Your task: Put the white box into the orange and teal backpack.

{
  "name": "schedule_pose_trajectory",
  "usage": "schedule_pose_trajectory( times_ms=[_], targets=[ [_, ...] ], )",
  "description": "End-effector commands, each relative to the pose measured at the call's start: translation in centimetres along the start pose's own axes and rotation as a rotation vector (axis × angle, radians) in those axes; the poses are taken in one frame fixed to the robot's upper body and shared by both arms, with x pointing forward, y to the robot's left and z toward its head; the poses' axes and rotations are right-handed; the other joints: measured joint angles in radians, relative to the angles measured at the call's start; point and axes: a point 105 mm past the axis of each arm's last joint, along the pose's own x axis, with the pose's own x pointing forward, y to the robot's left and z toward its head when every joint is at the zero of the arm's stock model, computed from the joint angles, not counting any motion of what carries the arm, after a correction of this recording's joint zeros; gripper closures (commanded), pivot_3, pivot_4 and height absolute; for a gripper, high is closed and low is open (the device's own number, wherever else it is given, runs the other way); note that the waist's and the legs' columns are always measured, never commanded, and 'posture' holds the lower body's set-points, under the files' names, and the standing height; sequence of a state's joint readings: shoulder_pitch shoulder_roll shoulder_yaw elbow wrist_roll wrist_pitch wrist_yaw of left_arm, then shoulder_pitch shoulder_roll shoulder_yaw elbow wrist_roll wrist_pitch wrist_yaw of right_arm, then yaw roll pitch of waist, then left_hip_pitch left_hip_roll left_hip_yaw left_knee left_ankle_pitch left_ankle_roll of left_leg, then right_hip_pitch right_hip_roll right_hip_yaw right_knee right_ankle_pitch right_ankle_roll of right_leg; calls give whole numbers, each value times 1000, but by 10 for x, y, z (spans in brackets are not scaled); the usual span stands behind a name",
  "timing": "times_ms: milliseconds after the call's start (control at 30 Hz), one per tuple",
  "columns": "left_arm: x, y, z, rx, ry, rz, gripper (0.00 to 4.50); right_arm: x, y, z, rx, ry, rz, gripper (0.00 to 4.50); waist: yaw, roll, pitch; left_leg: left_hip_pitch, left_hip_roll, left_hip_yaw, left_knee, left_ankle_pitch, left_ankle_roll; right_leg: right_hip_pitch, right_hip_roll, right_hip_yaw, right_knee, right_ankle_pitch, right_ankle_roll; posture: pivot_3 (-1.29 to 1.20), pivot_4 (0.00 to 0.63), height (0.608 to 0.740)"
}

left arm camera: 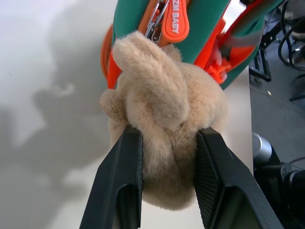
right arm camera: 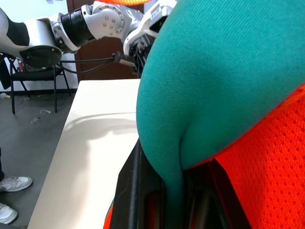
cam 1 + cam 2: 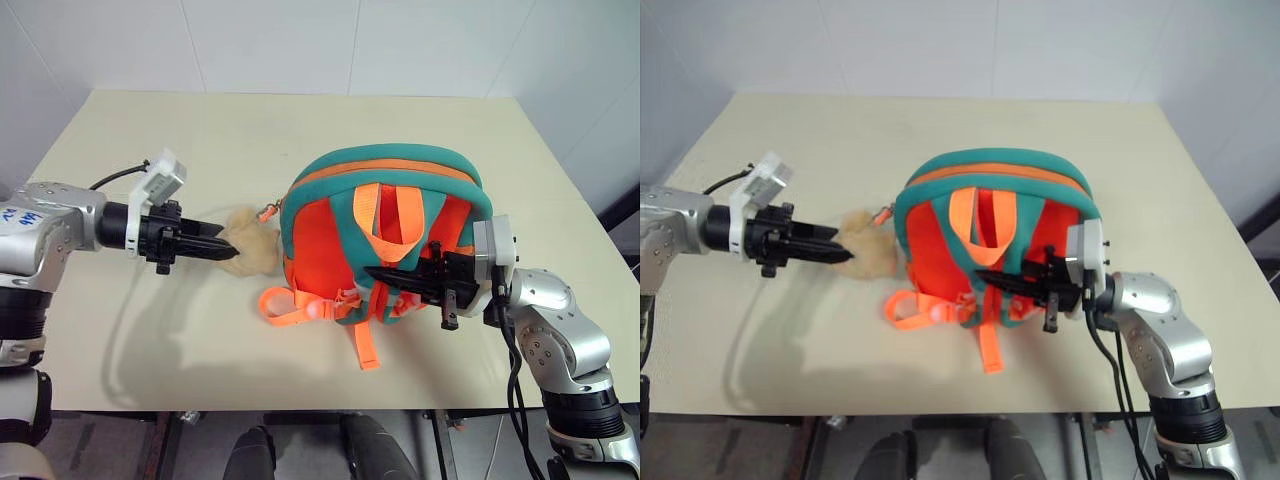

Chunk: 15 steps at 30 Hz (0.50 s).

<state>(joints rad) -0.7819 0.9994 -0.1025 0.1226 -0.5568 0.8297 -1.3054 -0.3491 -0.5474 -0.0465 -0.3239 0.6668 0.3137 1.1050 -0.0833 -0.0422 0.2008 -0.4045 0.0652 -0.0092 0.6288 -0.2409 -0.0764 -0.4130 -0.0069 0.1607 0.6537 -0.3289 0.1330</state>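
Lying at the centre of the head views, the small orange and teal fabric backpack [image 3: 385,235] is seen straps-up on the cream tabletop [image 3: 200,130]. Its tan plush animal [image 3: 248,243] is pinched at centre left by the left gripper [image 3: 222,245]. The right gripper [image 3: 372,272] is closed on the pack's lower centre.

In the left wrist view, both black fingers [image 1: 125,176] are pressed into the plush's sides, partly open around it.

In the right wrist view, a fold of teal trim [image 2: 190,95] is clamped between nearly shut jaws.

The zipper appears closed; insertion is judged already done.
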Motion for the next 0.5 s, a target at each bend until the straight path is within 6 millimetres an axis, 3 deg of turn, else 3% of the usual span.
schedule_pose_trajectory(
  times_ms=[33, 333, 500],
  targets=[
    [6, 7, -14, 2, 37, 8, 3434, -2, 0, 13, -48, -21, 4, 4458, 0, 0, 0, 0, 0, 0, 0, 0, 0, 0, 0, 0, 0, 0, 0, 0, 150, 740],
    [23, 21, -46, -8, 180, -10, 3434, -2, -1, 12, -41, -14, 6, 4458, 1, 0, 0, 0, 0, 0, 0, 0, 0, 0, 0, 0, 0, 0, 0, 0, 150, 740],
    [31, 26, -49, 7, 212, -24, 3434, -2, -3, 10, -41, -2, 2, 4458, 0, 0, 0, 0, 0, 0, 1, 0, 0, 0, 0, 0, 1, 0, 0, 0, 150, 740]
  ],
)
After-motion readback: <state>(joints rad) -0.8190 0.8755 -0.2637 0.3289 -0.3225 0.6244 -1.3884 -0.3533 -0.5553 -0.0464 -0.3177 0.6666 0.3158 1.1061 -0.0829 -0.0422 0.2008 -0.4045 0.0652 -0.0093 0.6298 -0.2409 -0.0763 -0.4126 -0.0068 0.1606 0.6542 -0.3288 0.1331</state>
